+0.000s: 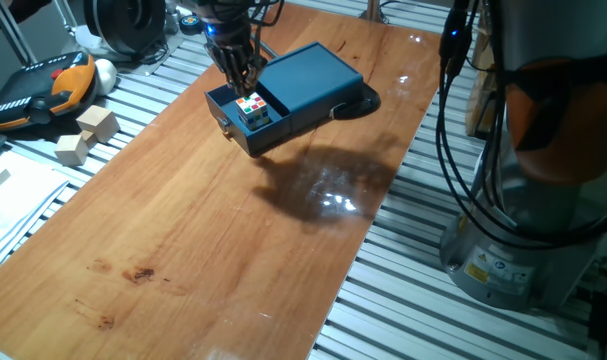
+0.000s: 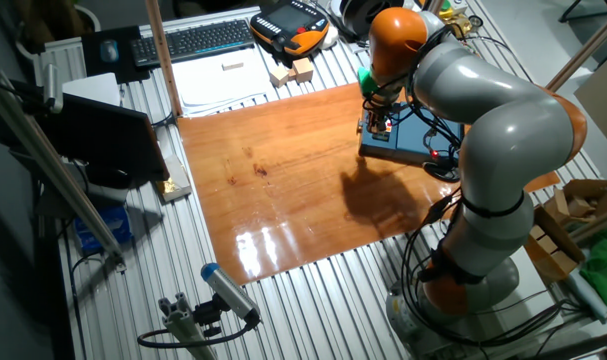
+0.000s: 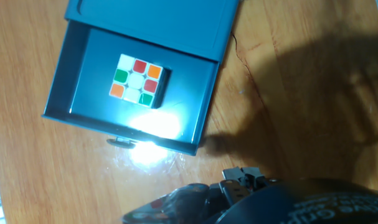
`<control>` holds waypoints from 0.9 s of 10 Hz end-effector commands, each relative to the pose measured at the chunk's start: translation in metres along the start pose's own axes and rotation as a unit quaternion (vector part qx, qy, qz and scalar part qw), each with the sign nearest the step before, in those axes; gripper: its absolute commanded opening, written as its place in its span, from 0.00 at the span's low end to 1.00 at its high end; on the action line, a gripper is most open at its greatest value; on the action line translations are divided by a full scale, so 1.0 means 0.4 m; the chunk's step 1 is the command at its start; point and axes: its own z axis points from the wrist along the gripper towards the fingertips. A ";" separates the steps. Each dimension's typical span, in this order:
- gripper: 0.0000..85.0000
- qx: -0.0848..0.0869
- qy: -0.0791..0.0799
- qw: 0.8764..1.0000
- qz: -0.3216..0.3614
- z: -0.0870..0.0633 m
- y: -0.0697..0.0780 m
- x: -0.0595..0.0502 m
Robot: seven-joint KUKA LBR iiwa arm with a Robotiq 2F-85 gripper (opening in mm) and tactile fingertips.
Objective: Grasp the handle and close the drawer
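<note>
The dark teal drawer (image 1: 245, 122) stands pulled out of its matching flat box (image 1: 313, 78) toward the table's near left. A multicoloured puzzle cube (image 1: 251, 108) lies inside it. In the hand view I look straight down into the drawer (image 3: 89, 74), with the cube (image 3: 136, 79) in it and the handle (image 3: 119, 142), a small dark pull, on the front face under a bright glare. My gripper (image 1: 243, 85) hangs high above the table, off the drawer's front end, where the handle is. Its fingers are too dark and blurred to read.
Wooden blocks (image 1: 85, 134) and an orange-black teach pendant (image 1: 38, 88) lie on the slatted bench left of the wooden table (image 1: 213, 250). The arm's base (image 1: 543, 180) stands at the right. A keyboard (image 2: 193, 38) sits beyond the table's far end.
</note>
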 end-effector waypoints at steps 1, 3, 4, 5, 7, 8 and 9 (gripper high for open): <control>0.02 0.001 0.001 1.000 0.000 -0.003 -0.001 -0.002; 0.02 0.000 -0.001 1.000 -0.001 -0.007 -0.002 -0.003; 0.02 -0.001 -0.001 1.000 -0.002 -0.007 -0.002 -0.003; 0.02 -0.003 -0.001 1.000 -0.003 -0.007 -0.002 -0.004; 0.02 -0.004 -0.003 1.000 -0.002 -0.007 -0.002 -0.004; 0.02 -0.005 -0.003 1.000 0.000 -0.007 -0.002 -0.004; 0.02 -0.008 -0.002 1.000 0.003 -0.007 -0.002 -0.004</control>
